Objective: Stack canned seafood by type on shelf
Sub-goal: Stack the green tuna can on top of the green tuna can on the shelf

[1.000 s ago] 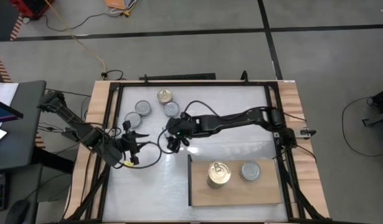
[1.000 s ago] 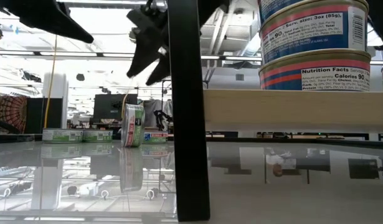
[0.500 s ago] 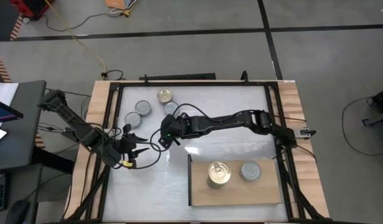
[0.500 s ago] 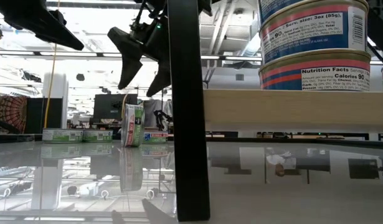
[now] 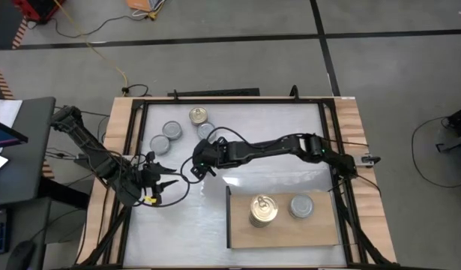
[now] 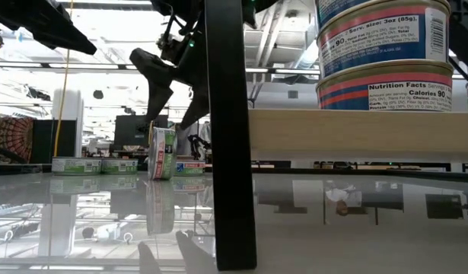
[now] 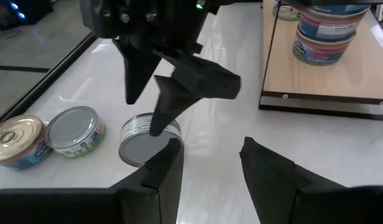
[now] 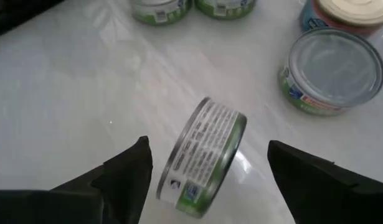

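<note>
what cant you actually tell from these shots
- The tilted can below the right gripper: in the high view the gripper covers it.
- Shelf stack: the high view shows only the top lid; the low view is cut off by the top edge, so the can count is unknown.
- The silver can on the shelf: its label is hidden from above.
</note>
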Action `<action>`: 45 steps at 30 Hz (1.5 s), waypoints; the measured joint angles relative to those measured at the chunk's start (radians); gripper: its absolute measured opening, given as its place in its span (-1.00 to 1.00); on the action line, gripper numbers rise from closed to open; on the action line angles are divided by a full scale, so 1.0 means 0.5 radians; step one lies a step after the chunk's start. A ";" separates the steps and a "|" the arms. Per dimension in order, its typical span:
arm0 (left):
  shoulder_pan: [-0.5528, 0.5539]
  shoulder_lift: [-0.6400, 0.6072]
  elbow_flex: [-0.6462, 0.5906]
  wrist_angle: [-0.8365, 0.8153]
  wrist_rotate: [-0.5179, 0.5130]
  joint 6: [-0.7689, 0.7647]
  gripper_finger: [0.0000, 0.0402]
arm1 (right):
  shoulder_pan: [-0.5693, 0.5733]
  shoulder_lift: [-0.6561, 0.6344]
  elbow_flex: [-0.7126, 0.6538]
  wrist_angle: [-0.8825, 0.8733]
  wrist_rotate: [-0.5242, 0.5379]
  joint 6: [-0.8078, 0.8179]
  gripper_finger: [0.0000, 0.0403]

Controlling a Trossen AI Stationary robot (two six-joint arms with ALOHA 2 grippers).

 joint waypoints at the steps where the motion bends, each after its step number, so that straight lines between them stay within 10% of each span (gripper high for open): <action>1: 0.000 0.000 0.000 -0.001 -0.001 -0.001 -0.23 | 0.001 0.000 0.000 -0.011 -0.001 -0.007 0.70; 31: 0.000 0.001 0.000 -0.028 -0.002 -0.034 -0.23 | -0.060 0.168 -0.029 0.082 -0.313 -0.156 0.68; 45: 0.000 0.001 0.000 -0.034 0.002 -0.001 -0.23 | -0.080 0.147 0.032 -0.079 -0.470 -0.408 -0.08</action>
